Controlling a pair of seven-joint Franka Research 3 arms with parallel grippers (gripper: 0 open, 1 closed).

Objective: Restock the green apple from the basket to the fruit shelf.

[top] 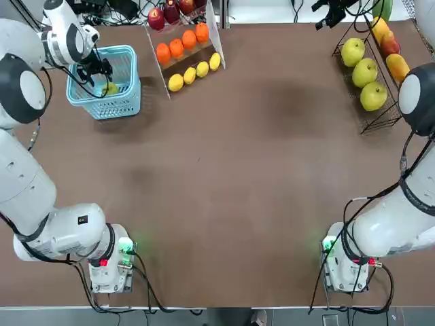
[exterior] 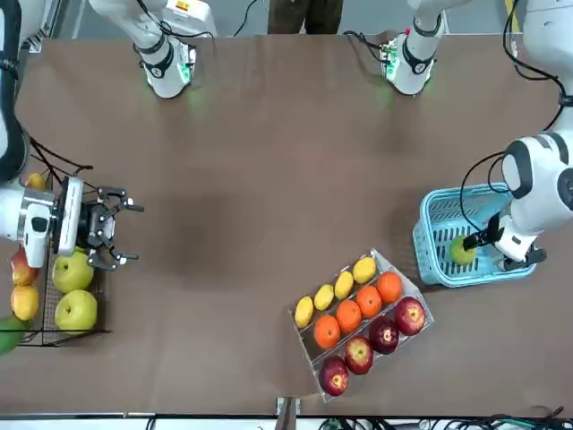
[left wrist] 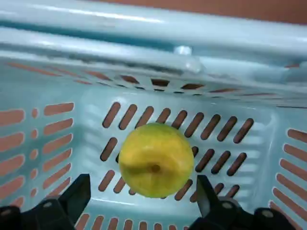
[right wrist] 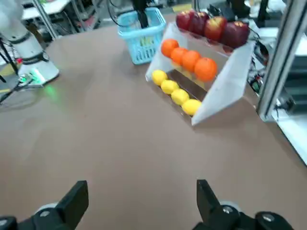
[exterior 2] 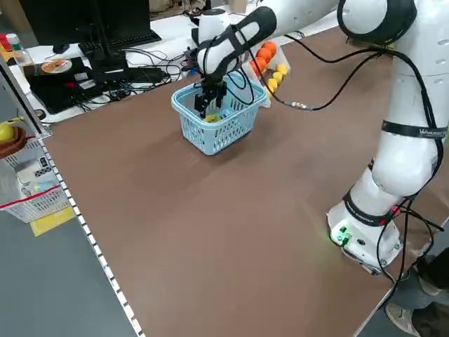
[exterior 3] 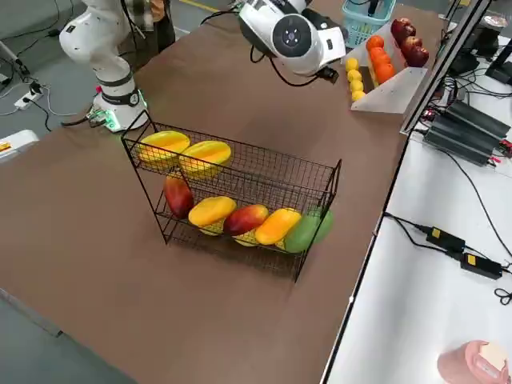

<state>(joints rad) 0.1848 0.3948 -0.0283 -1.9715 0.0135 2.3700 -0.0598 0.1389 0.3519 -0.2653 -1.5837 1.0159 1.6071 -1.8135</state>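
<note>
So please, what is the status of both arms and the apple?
Left jaws open over basket, apple between them, not gripped. Right jaws open, moving by fruit shelf. Nothing seen blocking the apple.

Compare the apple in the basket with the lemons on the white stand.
The apple is green-yellow, while the lemons are a fuller yellow. The apple is plainly larger than each lemon. The apple sits alone in the blue basket, between the left gripper's open fingers, whereas the lemons line the stand's lowest tier in a row of four. Both kinds are smooth-skinned.
</note>
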